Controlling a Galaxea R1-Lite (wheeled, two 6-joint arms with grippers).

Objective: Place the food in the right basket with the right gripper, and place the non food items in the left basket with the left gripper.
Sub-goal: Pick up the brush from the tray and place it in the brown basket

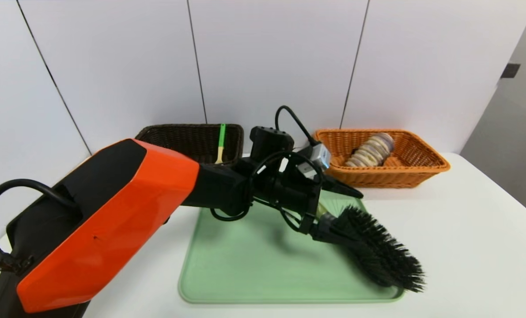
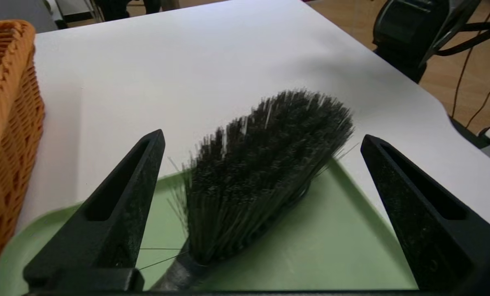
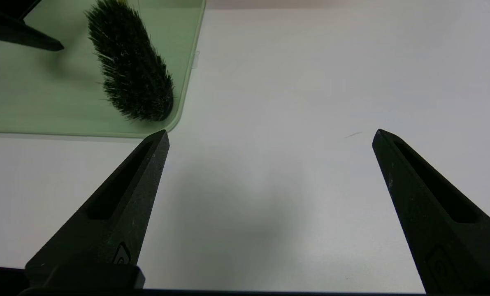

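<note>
A black-bristled brush (image 1: 377,251) lies on the green tray (image 1: 254,274), its head at the tray's front right corner. My left gripper (image 1: 333,207) hangs over the brush's handle end. Its fingers stand wide open on either side of the bristles (image 2: 265,164), touching nothing (image 2: 262,135). The dark left basket (image 1: 157,132) at the back holds a yellow spoon with a green handle (image 1: 221,137). In the orange right basket (image 1: 421,170) lies the striped beige roll (image 1: 371,150). My right gripper (image 3: 271,132) is open and empty over bare table, right of the tray.
The white table (image 1: 466,247) runs on past the tray's right side to an edge at the far right. A corner of the orange basket (image 2: 6,102) shows close to my left gripper. White wall panels (image 1: 267,62) stand behind both baskets.
</note>
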